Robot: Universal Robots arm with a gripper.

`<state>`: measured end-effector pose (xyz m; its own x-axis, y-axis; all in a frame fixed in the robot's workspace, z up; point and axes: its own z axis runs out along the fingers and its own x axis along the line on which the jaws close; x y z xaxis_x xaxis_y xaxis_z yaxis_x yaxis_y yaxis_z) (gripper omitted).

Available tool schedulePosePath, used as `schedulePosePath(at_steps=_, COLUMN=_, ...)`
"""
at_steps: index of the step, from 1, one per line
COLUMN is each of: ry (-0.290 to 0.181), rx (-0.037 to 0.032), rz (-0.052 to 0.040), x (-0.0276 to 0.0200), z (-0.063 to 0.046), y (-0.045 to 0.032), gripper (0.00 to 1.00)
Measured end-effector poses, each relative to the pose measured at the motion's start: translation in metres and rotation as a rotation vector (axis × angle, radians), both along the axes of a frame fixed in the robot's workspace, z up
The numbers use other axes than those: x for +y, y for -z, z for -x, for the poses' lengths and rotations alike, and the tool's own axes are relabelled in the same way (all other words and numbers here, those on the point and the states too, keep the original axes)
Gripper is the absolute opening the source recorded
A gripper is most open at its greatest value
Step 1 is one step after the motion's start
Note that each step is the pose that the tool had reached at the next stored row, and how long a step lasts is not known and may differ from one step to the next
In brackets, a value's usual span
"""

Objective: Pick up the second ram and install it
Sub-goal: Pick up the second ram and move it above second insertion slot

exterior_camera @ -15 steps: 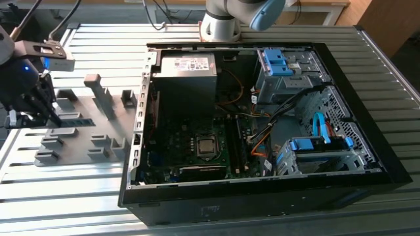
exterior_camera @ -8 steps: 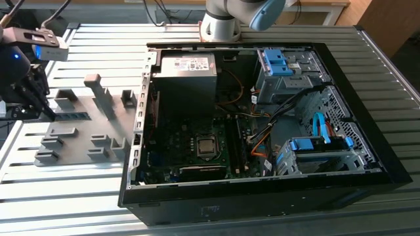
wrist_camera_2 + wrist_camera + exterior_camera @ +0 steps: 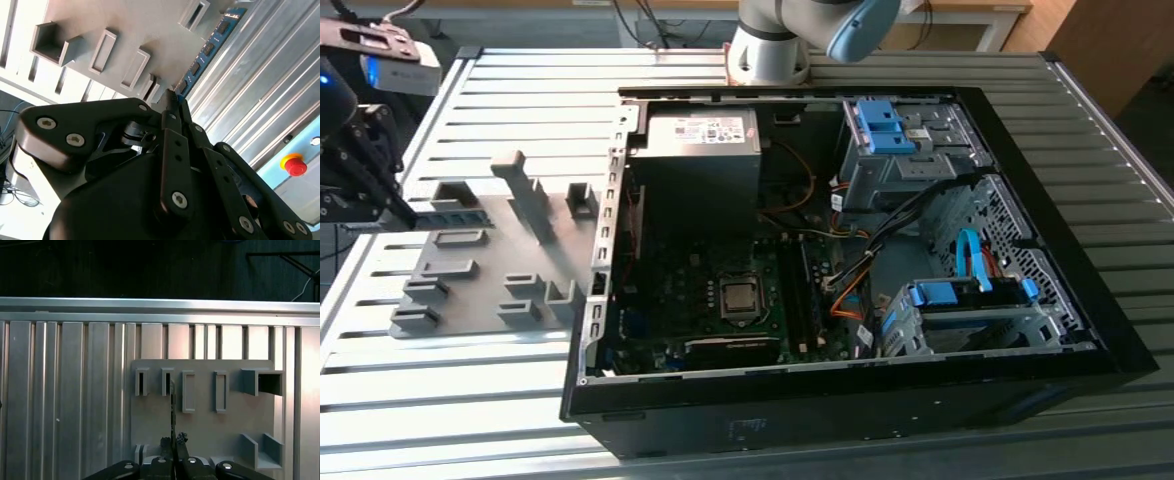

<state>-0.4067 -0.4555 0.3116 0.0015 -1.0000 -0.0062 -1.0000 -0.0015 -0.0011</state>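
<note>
**A:** What lies where, biggest things first?

**B:** The slatted counter (image 3: 494,90) carries everything. The open computer case (image 3: 854,400) sits toward the exterior view's right and the grey holder plate (image 3: 467,265) toward its left. I am out at the far left of that plate, well apart from the case.

**A:** And your claw?

**B:** My claw (image 3: 175,102) is pressed together, pinching the second ram (image 3: 205,50). In the second wrist view the blue stick runs out from between my fingertips, along the edge of the plate. In the first wrist view it shows edge-on, a thin dark line (image 3: 172,405) over the plate, among the slotted blocks (image 3: 187,391).

**A:** So which step is this?

**B:** I judge it the pick-up: the grasp is made and the installing is not yet done. I cannot tell whether the stick has come clear of its slot.

**A:** What would a move from here ask of you?

**B:** As I judge it, a straight pull, so the thin board does not bind or bend against the blocks. It would also need a firm pinch for the long way across to the motherboard (image 3: 720,300) inside the case, and a square line-up there.
</note>
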Motion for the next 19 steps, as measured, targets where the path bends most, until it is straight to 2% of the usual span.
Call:
schedulePosePath(at_steps=6, ry=0.000, rx=-0.0001, rz=-0.0001, x=0.0000, z=0.000, y=-0.0241, gripper=0.14)
schedulePosePath(at_steps=10, ry=0.000, rx=0.0000, rz=0.0001, x=0.0000, z=0.000, y=-0.0370, gripper=0.14)
schedulePosePath(at_steps=19, ry=0.000, rx=-0.0001, rz=0.0002, x=0.0000, z=0.000, y=-0.0566, gripper=0.14)
